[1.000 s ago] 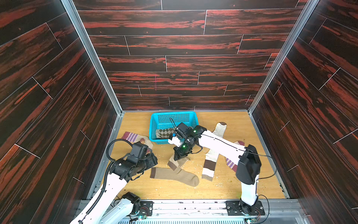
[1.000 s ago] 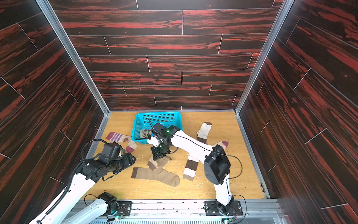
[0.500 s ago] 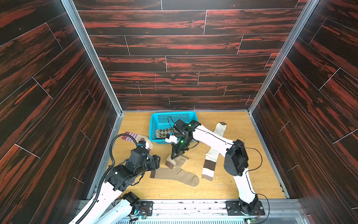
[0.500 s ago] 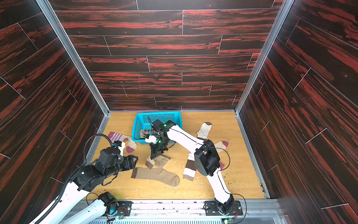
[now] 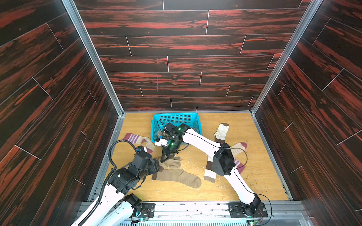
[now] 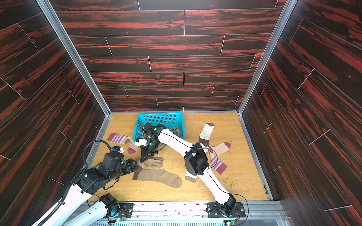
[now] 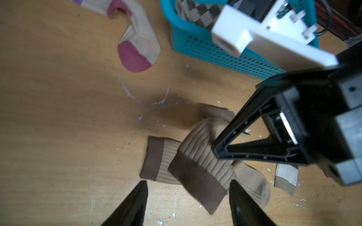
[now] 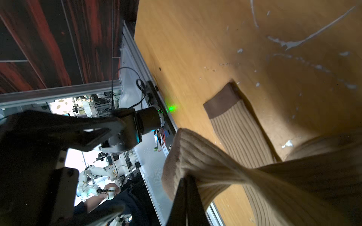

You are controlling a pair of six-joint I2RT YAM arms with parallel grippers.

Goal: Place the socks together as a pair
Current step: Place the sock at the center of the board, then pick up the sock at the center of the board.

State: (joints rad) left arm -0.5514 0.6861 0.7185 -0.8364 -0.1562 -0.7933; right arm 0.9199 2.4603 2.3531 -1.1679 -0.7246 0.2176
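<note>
**A:** What is the right gripper [image 5: 163, 159] doing?

**B:** It points down at the table [image 5: 225, 187] with its 2 fingers pressed together on a fold of the gripped tan sock [image 5: 173, 163]. In the right wrist view the ribbed fabric bunches up at the fingertips, and the rest of the sock trails down onto the wood.

**A:** And the matching sock?

**B:** The flat tan sock [image 5: 179, 175] lies stretched out just beside that gripper, on the side nearer the robot's base. The 2 socks touch. In the left wrist view the brown cuff of the gripped tan sock lies across the cuff end of the flat tan sock.

**A:** Is the left gripper [image 7: 188, 182] holding anything?

**B:** No. Its 2 fingers stand apart with nothing clamped. Both brown cuffs lie right ahead of its tips, and the upper cuff sits in the gap between them. I cannot tell whether a finger touches the fabric.

**A:** How close are the 2 grippers?

**B:** They are near each other. The right gripper's fingertips come down on the sock just ahead of the left one's open tips.

**A:** What else is around them?

**B:** A blue basket [image 5: 176, 117] sits behind the right gripper with an argyle sock [image 7: 197, 13] inside. A maroon-toed sock [image 7: 137, 45] lies farther ahead of the left gripper, apart from the tan ones.
</note>
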